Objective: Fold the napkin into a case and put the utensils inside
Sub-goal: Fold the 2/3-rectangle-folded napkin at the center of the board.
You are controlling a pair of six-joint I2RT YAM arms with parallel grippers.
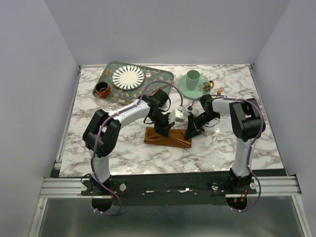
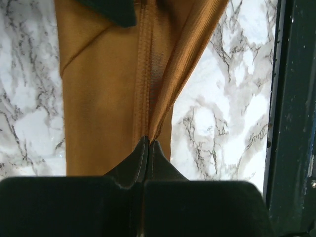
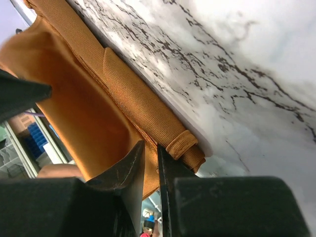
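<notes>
Here, woven rust-orange napkin (image 2: 103,98), folded narrow; left hand (image 2: 149,142) pinching stitched hem.

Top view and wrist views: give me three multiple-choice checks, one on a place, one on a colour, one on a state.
1. Where is the white plate? A near edge, left; B on the green tray; C near edge, right.
2. What colour is the cup on the saucer? A pale green; B red; C black.
3. How is the left gripper? A wide open; B raised, holding nothing; C shut on the napkin.
Answers: B, the plate lies on the tray at back left; A, the cup matches its pale green saucer; C, the fingertips meet on a cloth fold.
</notes>
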